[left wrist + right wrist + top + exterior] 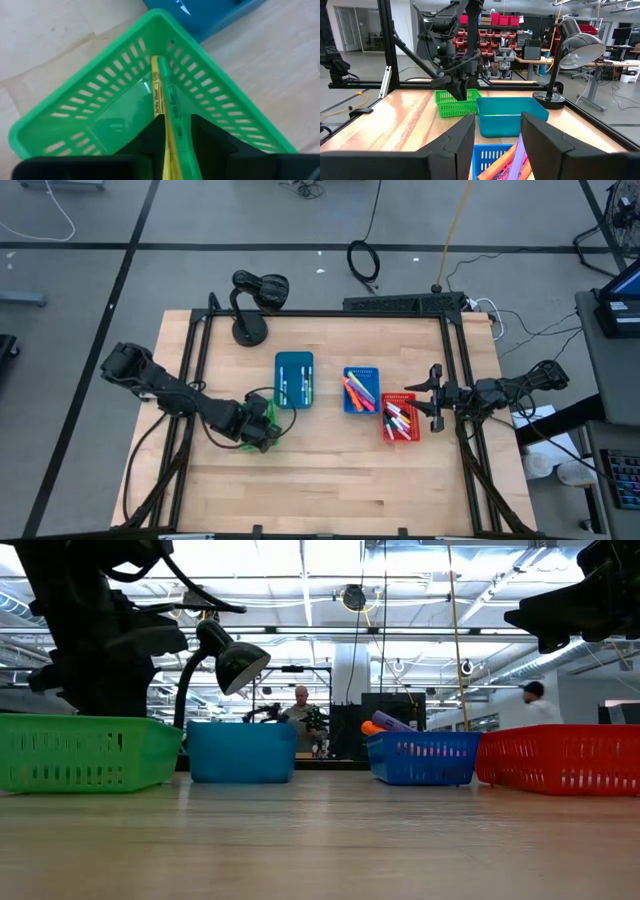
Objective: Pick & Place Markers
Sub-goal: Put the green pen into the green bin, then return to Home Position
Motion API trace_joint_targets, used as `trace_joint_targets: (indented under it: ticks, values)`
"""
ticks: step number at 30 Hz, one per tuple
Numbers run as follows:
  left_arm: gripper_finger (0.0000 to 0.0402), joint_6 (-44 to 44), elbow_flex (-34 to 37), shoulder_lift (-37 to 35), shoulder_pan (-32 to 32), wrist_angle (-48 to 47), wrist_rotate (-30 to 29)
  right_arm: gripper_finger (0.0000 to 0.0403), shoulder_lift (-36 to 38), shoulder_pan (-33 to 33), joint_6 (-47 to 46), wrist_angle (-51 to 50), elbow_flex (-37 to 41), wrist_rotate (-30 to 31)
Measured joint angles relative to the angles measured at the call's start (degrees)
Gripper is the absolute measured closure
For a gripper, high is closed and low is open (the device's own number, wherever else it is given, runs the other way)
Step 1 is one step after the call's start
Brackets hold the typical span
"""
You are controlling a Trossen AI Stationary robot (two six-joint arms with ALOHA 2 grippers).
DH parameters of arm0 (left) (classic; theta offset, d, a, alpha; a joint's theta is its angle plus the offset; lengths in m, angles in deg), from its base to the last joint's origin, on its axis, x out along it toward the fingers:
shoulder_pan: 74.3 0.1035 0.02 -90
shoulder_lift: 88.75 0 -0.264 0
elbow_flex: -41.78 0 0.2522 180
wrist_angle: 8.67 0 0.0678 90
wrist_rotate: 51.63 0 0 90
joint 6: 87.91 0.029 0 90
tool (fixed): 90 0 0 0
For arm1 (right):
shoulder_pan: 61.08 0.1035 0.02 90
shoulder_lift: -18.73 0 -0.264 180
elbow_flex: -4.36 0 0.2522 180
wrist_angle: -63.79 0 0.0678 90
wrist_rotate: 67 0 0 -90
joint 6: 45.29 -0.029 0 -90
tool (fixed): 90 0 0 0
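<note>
- Four plastic bins stand on the wooden counter (330, 480), and the teal bin (294, 379) serves as the landmark for the rest
- Just beside the teal bin, toward the left arm's side and nearer the front edge of the counter, sits the green bin (263, 420)
- On the other side of the teal bin, a short gap away, is the blue bin (361, 389); the red bin (400, 417) touches that one's far corner
- Markers lie in every bin: a few white-bodied markers (293, 386) in the teal bin, neon orange, pink and purple markers (358, 392) in the blue bin, and white markers with coloured caps (398, 420) in the red bin
- The left gripper (172, 145) hangs over the green bin; its fingers (150, 142) stand narrowly apart with a yellow marker (159, 97) and a green marker (172, 107) running between them, side by side along the bin's floor
- Whether those fingers press on the two markers or stand just clear of them cannot be told
- The right gripper (432, 396) hovers well away from the teal bin, past the blue bin and at the red bin's outer edge; its fingers (455, 142) are spread apart with nothing between them
- A black desk lamp (255, 300) stands behind the teal bin near the counter's back edge
- Beyond the counter, in the low view, a person (301, 712) shows behind the teal bin and another person (538, 702) stands above the red bin's rim
</note>
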Motion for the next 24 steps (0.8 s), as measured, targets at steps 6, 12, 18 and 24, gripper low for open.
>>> trace_joint_targets:
  ticks: [6,12,18,24]
  values:
    - [0.0268,5.38,-0.49,-2.39,0.0,-0.25,-0.22,0.0257,0.0,0.0,-0.01,0.01,0.0,-0.02]
    - [0.024,14.71,-4.44,-12.73,0.0,-0.55,-0.97,0.0257,0.0,-0.02,-0.02,0.01,0.0,0.0]
    - [0.0239,25.83,-10.87,-23.41,-0.67,-0.33,-0.54,0.0257,0.0,-0.02,0.0,0.01,0.02,-0.02]
    - [0.024,40.18,-14.14,-30.61,-0.88,0.73,-1.07,0.0257,0.02,-0.02,-0.02,0.01,0.02,-0.02]
